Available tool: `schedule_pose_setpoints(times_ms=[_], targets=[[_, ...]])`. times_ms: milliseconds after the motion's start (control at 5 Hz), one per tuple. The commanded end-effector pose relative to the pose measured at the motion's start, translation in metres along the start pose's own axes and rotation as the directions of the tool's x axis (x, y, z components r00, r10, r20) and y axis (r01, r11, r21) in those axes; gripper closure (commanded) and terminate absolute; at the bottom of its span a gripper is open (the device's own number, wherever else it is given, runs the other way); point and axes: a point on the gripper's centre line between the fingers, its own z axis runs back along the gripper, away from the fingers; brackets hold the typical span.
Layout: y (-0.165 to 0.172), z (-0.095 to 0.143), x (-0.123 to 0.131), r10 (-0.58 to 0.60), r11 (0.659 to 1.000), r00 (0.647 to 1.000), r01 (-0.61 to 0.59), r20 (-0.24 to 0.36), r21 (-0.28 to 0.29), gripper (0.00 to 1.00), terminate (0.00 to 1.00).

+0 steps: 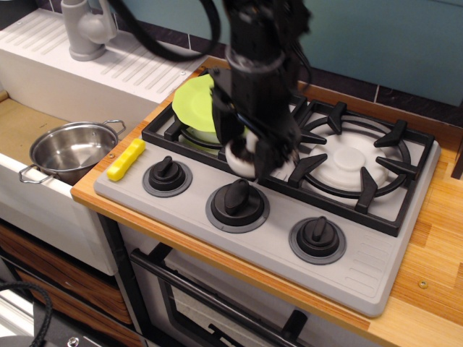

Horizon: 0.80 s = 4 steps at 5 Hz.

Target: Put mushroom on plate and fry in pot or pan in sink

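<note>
My gripper is shut on the mushroom, whose white cap and dark gills show between the black fingers. It holds the mushroom in the air over the stove's left grate, just right of the lime-green plate. The arm hides the plate's right part. The yellow fry lies at the stove's front left corner. The shiny steel pot stands empty in the sink, left of the fry.
Three black knobs line the grey stove front. Black burner grates cover the right burner. A grey faucet and white ribbed drainboard sit at the back left. Wooden counter runs to the right.
</note>
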Motion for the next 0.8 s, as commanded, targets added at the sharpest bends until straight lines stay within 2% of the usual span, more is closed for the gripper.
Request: schedule_pose_setpoints(times_ms=[0,200,600], targets=[[0.041,-0.007,0.017,-0.078,0.997,0.993,0.077,0.094,0.017,1.0,0.0],[0.06,-0.005,0.021,-0.12,0.993,0.987,0.118,0.103,0.023,1.0,0.0],[0.076,0.012,0.026,-0.152,0.988,0.985,0.15,0.077,0.024,1.0,0.0]])
